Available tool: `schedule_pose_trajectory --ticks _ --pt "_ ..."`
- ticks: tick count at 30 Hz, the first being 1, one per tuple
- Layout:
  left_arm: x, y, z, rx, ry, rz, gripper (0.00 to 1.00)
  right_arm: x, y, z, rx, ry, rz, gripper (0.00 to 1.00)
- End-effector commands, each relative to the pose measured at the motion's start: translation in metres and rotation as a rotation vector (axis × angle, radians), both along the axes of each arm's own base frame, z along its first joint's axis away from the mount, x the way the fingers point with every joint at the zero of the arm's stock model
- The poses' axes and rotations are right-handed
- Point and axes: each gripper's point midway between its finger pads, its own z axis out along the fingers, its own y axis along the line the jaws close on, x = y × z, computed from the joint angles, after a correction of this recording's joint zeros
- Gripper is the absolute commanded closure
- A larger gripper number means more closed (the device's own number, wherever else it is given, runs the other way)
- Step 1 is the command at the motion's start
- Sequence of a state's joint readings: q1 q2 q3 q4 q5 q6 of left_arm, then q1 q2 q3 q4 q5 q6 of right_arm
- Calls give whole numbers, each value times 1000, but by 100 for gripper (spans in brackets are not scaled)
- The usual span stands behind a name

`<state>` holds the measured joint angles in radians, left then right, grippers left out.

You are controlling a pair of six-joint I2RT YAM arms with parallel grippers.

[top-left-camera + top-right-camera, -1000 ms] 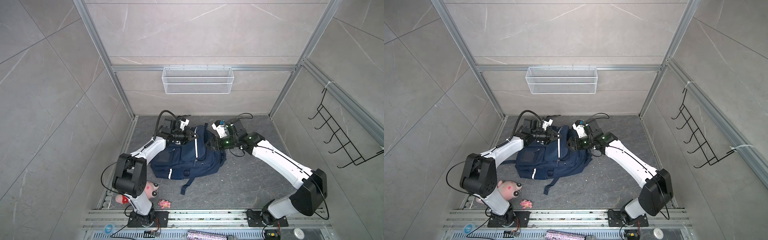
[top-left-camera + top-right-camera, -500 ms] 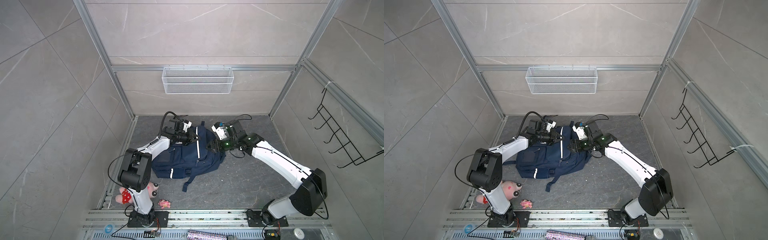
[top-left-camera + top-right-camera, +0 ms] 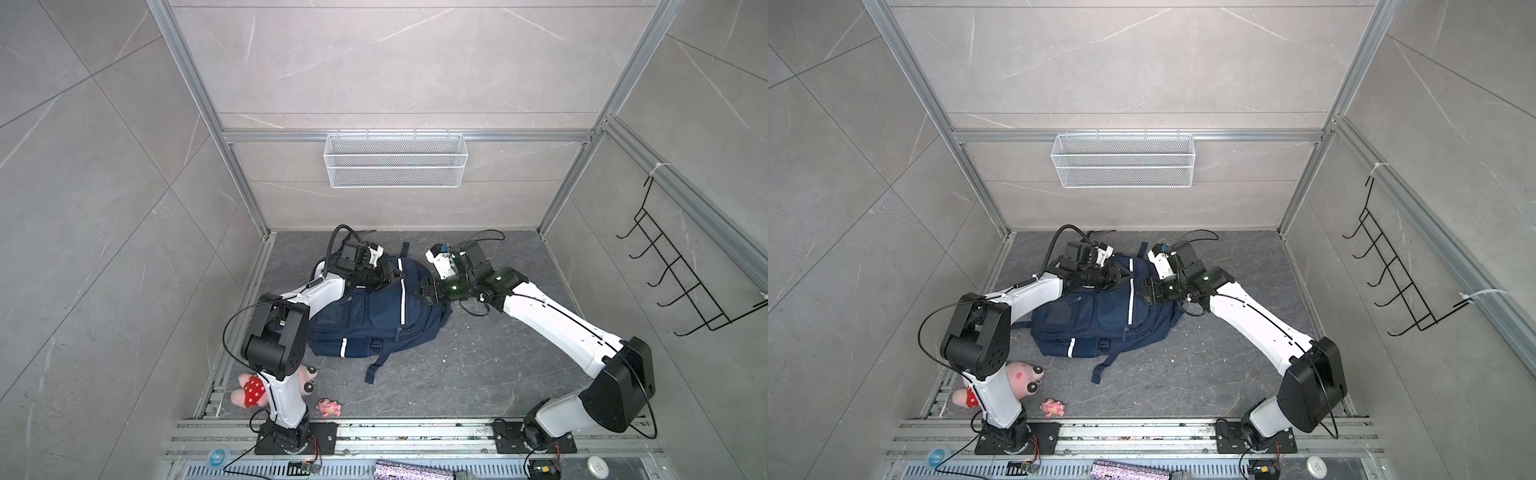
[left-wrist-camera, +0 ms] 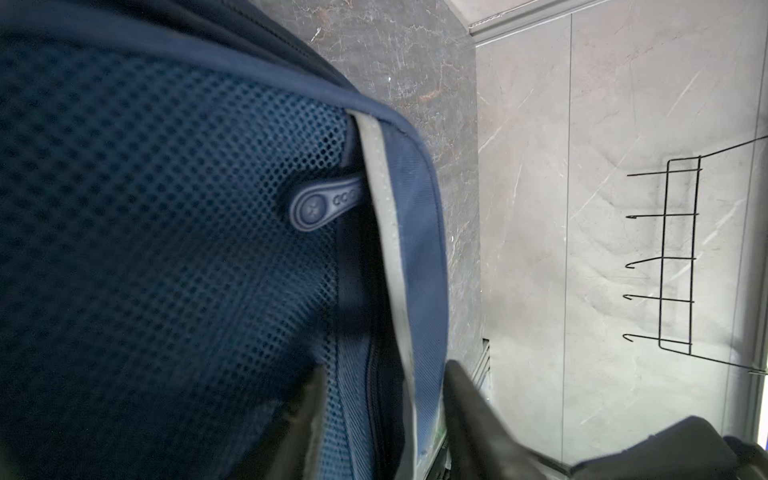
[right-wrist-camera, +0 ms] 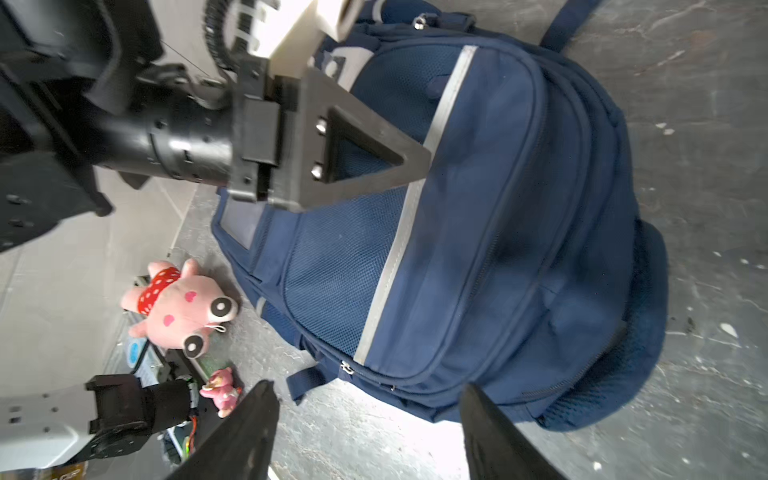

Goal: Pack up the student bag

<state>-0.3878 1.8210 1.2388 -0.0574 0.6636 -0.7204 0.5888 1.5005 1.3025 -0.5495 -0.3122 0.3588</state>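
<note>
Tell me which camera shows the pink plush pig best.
The right wrist view: the pink plush pig lies in full view near the student bag. In both top views the left arm covers its middle, leaving only head and rear showing. The left wrist view does not show it.

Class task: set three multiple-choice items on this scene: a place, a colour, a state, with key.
1. Where is the plush? A by the left arm's base; B in the wire basket; C on the hook rack.
2. What colour is the bag? A red; B navy; C green.
3. How is the right gripper? A open; B shut on a strap; C shut on a pencil.
Key: A, it lies beside that base; B, navy fabric; A, jaws apart, nothing between.
</note>
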Motion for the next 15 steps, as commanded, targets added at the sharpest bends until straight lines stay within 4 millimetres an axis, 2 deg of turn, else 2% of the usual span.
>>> schedule_pose_trajectory --ticks 1,4,9,15 --pt "-15 18 5 83 39 26 37 -8 -14 -7 -43 14 -38 29" --pt "-40 28 11 127 75 2 31 -16 -23 -20 -89 41 -50 29" --pt "-85 51 22 178 108 -2 30 -22 -28 -35 -111 69 -51 29" --pt "-135 72 8 176 206 50 32 -25 -27 -52 -137 110 -29 29"
